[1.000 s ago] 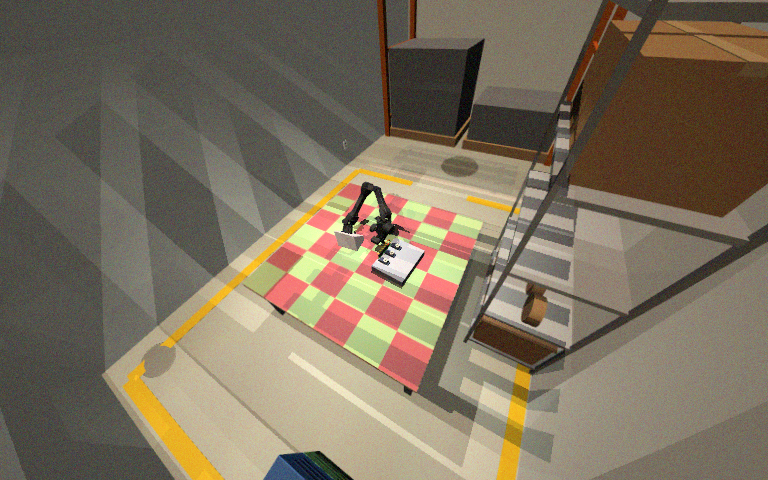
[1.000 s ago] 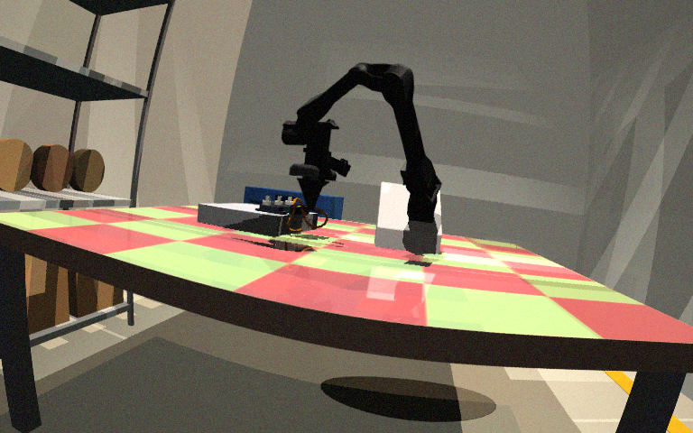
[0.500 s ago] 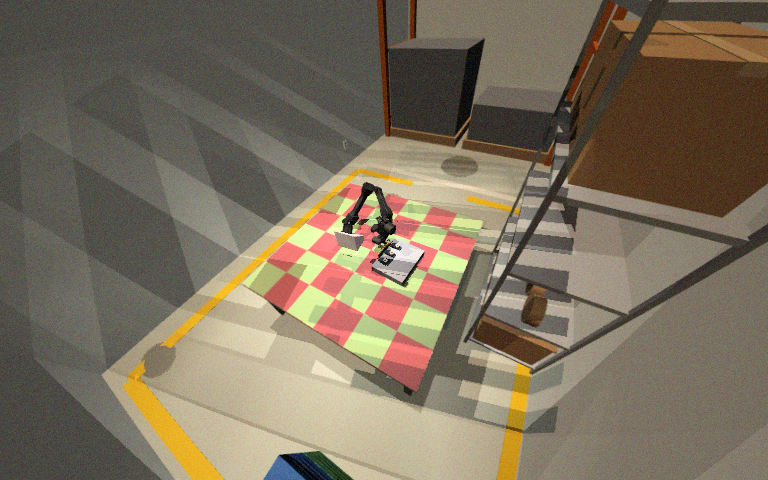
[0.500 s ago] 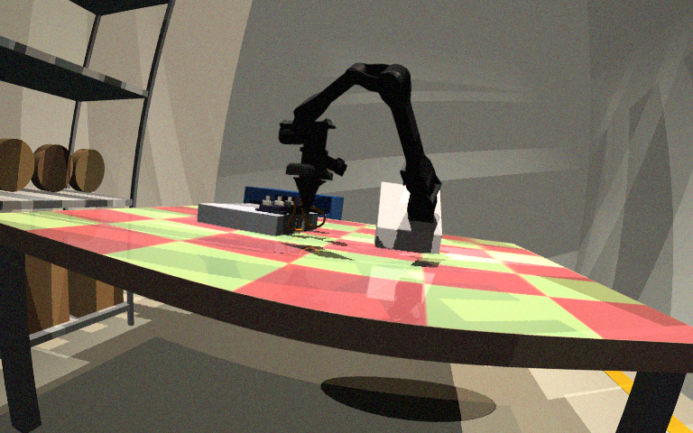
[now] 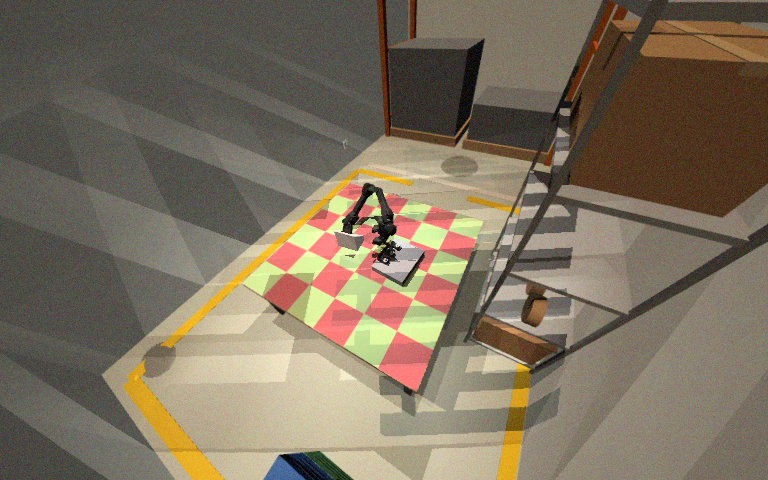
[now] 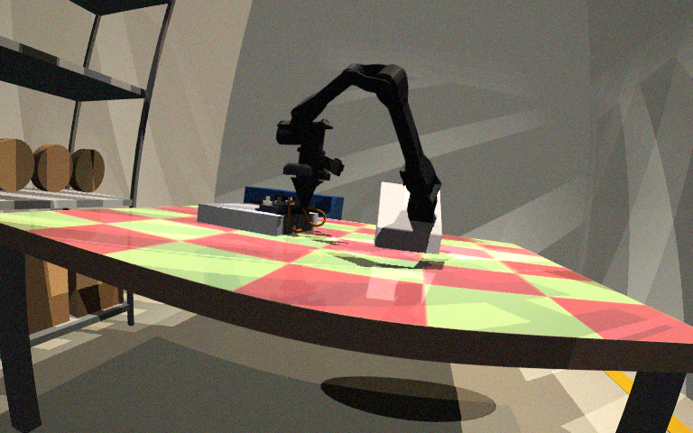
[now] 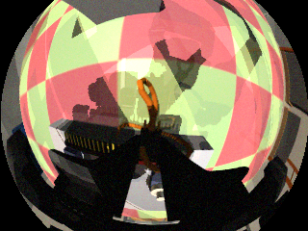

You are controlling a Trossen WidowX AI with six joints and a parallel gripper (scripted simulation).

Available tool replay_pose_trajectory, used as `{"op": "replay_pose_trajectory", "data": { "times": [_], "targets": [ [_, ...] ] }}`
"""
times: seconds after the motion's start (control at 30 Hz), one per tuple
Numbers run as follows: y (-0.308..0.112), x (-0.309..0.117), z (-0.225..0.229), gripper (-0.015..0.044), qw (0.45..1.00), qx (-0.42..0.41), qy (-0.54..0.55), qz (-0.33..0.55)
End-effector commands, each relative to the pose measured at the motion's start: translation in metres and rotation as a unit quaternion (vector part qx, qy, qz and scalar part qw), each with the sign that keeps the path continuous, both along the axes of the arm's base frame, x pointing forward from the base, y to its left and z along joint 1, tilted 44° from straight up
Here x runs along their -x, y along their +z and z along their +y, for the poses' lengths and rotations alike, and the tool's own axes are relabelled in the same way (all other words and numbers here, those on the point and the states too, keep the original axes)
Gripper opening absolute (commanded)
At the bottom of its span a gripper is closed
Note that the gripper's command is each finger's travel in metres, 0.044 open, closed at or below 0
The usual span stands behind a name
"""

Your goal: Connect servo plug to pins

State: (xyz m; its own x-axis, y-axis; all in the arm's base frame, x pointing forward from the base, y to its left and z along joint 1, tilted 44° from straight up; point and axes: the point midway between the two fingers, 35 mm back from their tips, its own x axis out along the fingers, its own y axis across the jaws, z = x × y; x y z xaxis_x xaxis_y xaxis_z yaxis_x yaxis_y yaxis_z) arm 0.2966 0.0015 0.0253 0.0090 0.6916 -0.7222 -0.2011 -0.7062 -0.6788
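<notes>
Exterior view: a blue bin (image 6: 334, 204) stands behind the grey holder (image 5: 403, 268) (image 6: 240, 216) on the bench (image 5: 339, 294) (image 6: 357, 327). The gripper (image 5: 386, 255) (image 6: 305, 205) (image 7: 149, 141), nearly closed, grips something small by the orange lead (image 6: 322, 216) (image 7: 148, 93).

Your way is blocked low down by the holder (image 5: 403, 268) (image 6: 240, 217) (image 7: 130, 136) and its row of pins (image 7: 91, 142) (the orange lead (image 6: 315, 217) (image 7: 148, 94) loops beside them); above the arm (image 5: 380, 198) (image 6: 401, 106), you have open air.
</notes>
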Motion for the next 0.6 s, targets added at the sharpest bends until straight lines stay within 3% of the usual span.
{"op": "replay_pose_trajectory", "data": {
  "times": [0.0, 0.03, 0.33, 0.57],
  "targets": [
    [-0.002, -0.006, -0.004, 0.0, 1.0, 0.003, -0.003, -0.006],
    [-0.002, -0.006, -0.004, 0.0, 1.0, 0.003, -0.003, -0.006],
    [-0.001, -0.002, 0.001, 0.0236, 1.0, 0.003, -0.003, -0.006],
    [0.039, 0.0, -0.038, 0.042, 1.0, 0.004, -0.003, -0.006]
  ]
}}
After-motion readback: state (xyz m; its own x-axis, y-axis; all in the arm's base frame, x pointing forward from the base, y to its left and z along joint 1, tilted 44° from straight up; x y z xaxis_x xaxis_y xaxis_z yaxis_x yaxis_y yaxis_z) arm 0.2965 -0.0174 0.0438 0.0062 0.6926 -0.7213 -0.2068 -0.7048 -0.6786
